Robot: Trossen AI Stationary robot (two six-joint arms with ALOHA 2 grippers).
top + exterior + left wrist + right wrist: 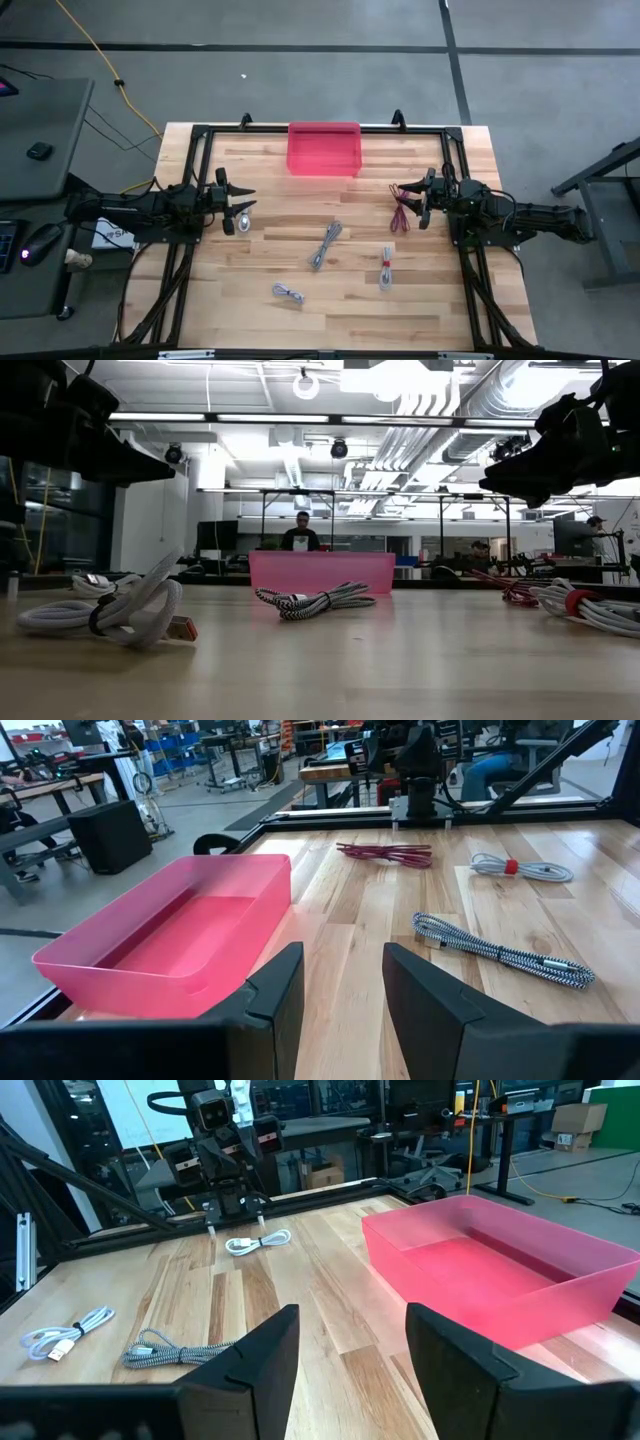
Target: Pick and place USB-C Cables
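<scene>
Several bundled USB-C cables lie flat on the wooden table. A dark red one [401,216] [385,852] is just below my right gripper. A grey braided one [326,243] [500,952] [175,1348] is mid-table, and a grey one with a red tie [386,268] [520,869] is nearer the front. A pale one [288,292] [65,1332] lies near the front, and a white one [241,222] [258,1240] by my left gripper. My left gripper [247,200] [340,985] and my right gripper [405,200] [350,1350] are both open and raised above the table, facing each other.
A pink translucent bin [323,148] [170,940] [500,1270] stands at the table's far edge, midway between the arms. A black frame [200,130] runs along the table's sides. A yellow cord [100,55] lies on the floor. People sit in the room behind.
</scene>
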